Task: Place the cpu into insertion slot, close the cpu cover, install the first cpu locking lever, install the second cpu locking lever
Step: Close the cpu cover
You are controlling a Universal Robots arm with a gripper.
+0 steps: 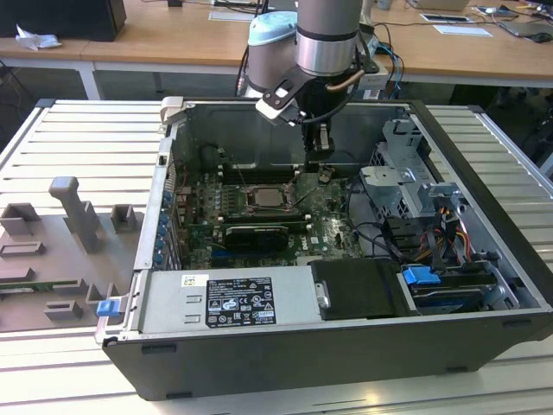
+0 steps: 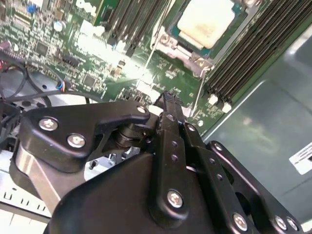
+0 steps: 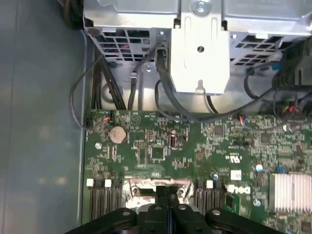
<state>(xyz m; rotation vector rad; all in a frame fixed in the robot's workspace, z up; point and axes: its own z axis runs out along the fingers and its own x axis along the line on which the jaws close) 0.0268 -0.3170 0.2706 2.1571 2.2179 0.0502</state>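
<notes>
The cpu (image 1: pixel 263 196) lies flat in the insertion slot on the green board, its pale metal face (image 2: pixel 204 22) up. The silvery cpu cover (image 2: pixel 168 43) lies as a frame around the chip. A thin metal lever rod (image 2: pixel 197 90) runs along the socket's edge toward my fingertips. My gripper (image 1: pixel 321 170) hangs inside the case, to the exterior view's right of the socket and just above the board. In both wrist views its black fingers (image 2: pixel 165 99) (image 3: pixel 165 191) are pressed together, shut, with nothing visibly held between them.
Long black memory slots (image 2: pixel 243 53) flank the socket. A metal drive cage (image 1: pixel 406 173) with cables stands at the exterior view's right, and a power supply (image 1: pixel 233 298) sits at the case's near side. A grey fixture (image 1: pixel 73 216) rests on the table at the left.
</notes>
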